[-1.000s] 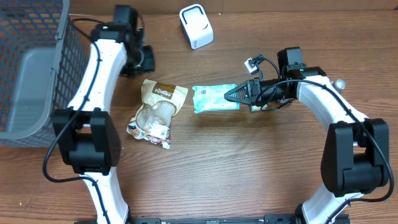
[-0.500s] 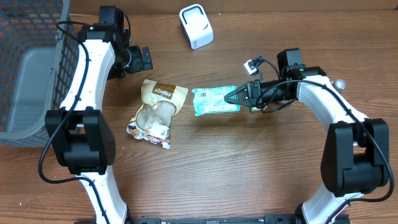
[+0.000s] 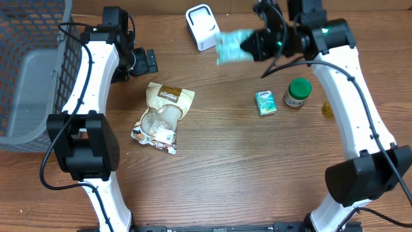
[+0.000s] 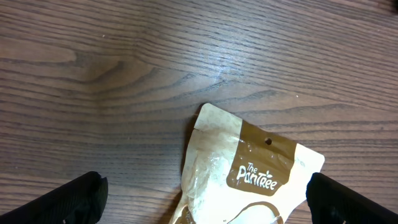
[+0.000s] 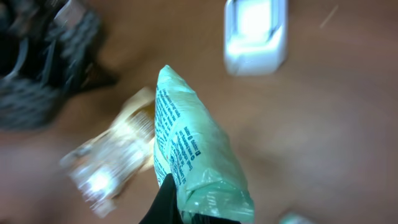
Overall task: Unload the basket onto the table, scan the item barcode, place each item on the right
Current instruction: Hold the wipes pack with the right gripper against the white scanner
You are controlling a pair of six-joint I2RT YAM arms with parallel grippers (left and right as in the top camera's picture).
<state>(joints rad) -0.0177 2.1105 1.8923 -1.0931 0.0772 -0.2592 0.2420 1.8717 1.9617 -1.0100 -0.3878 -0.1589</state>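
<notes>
Where the packet sits: the green packet (image 3: 232,46) is up off the counter (image 3: 225,174), held in the air just to the right of the white scanner (image 3: 203,27) as I see it from above.
Right gripper: my right gripper (image 3: 248,45) is clamped tight on the packet's right-hand end.
Long axis: from above it runs roughly left to right, and the free end points at the scanner.
Bearing from the wrist: on the right wrist camera the scanner lies ahead of the packet and a little to the right of its free end, apart from it.
Barcode face: I can see lines of print along one side, but the picture is blurred. I cannot tell where the barcode is or whether it faces the scanner.
Left gripper: my left gripper (image 3: 147,62) stands wide apart and empty, near the top edge of the brown pouch (image 3: 164,116) lying flat on the counter.
Nearer arm: the right, and it already has the item.
Next move, my guess: a short swing toward the scanner and a wrist roll to present the printed side.
Risk: the packet looks soft and is held by one end, so the free end may sag off line.
</notes>
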